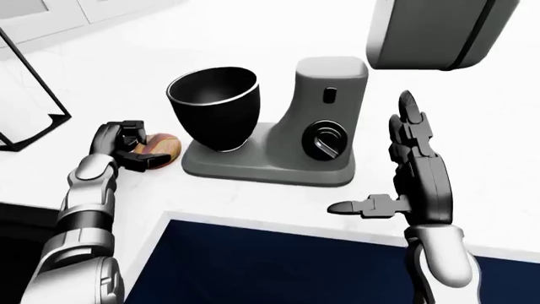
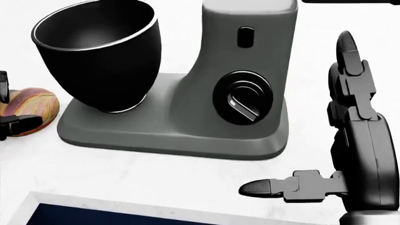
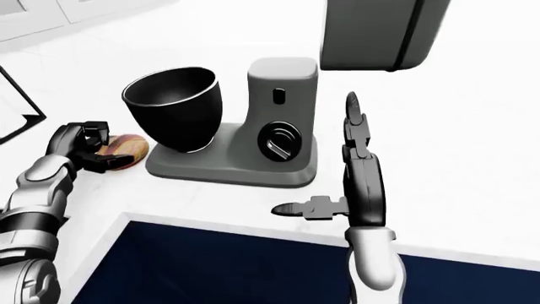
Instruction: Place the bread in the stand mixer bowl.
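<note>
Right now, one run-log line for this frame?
left hand: shut on bread | bread: on counter, left of stand mixer bowl | bowl: empty | right hand: open, idle

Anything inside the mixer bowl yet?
The mixer bowl shows only dark inner wall; its bottom is hidden by the rim. The bread lies on the counter, under the left hand.

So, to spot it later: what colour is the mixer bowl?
Black, with a thin pale rim; the bowl shows best in the head view.
</note>
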